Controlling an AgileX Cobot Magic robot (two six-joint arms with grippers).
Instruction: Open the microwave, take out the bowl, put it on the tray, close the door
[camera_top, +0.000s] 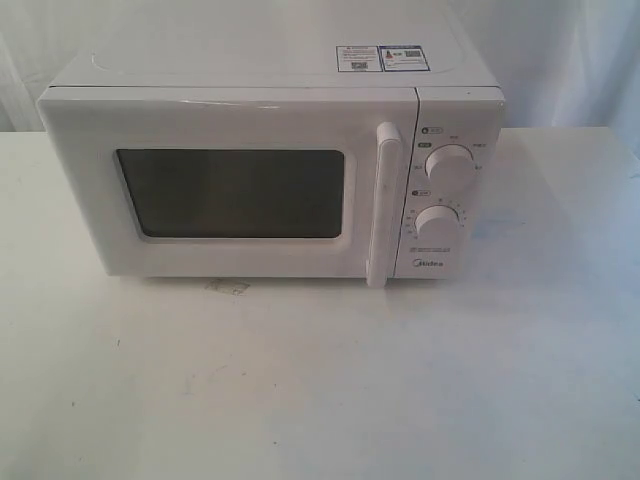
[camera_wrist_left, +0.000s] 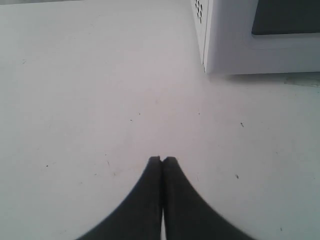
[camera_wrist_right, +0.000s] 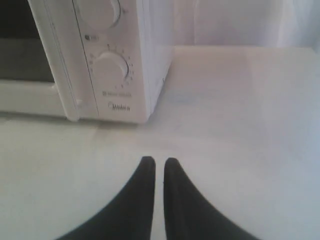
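The microwave (camera_top: 270, 170) stands on the white desk (camera_top: 300, 390), towards the back and about the middle of the exterior view, its front turned to the camera. The door (camera_top: 230, 190) is closed flush with the body; its dark window (camera_top: 230, 193) shows nothing of what lies inside, and the vertical white bar handle (camera_top: 383, 205) runs down its right edge. Just right of the handle is the control panel with an upper knob (camera_top: 450, 165) and a lower knob (camera_top: 440, 221), one above the other, and a small brand mark beneath them. Two stickers (camera_top: 383, 58) lie on the top, near the front edge. A small greyish patch (camera_top: 228, 287) marks the desk just below the door's lower edge. A white cloth backdrop (camera_top: 560, 60) hangs behind. The left fingers (camera_wrist_left: 147, 195) are pressed together, empty, above bare desk, apart from the oven's door-side front corner. The right fingers (camera_wrist_right: 142, 195) are all but together, only a thin slit between them, gripping nothing, above the desk in front of the knob-side corner.
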